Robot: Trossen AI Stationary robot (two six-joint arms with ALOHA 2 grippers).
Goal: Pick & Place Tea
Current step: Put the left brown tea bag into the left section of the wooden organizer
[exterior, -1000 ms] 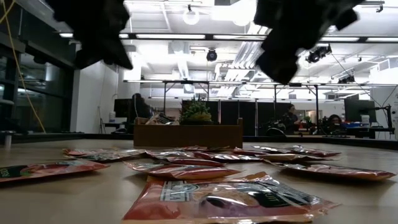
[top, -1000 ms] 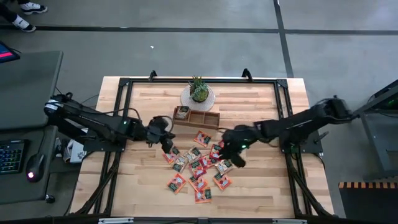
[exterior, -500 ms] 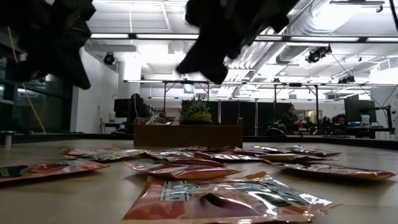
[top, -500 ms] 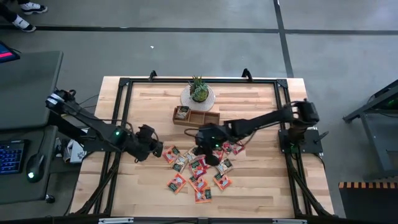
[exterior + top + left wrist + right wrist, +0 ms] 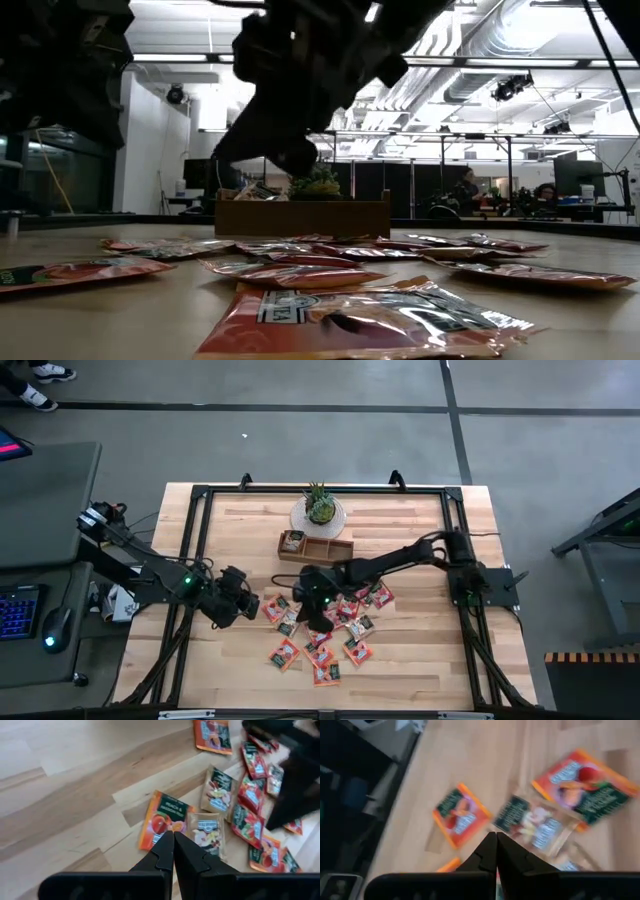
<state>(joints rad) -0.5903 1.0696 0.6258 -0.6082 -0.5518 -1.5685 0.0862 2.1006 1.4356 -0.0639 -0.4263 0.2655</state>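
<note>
While both grippers' fingers are pressed together and seemingly empty, the right gripper [image 5: 312,600] should spread them before descending squarely onto one tea sachet [image 5: 286,622]

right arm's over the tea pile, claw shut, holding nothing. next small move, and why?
Probably open the right claw before descending. Its fingers meet with nothing between them, above the scattered red-orange flat tea sachets on the light wooden table, so it cannot pinch one as is. The left claw, also shut and empty, waits beside the pile.
</note>
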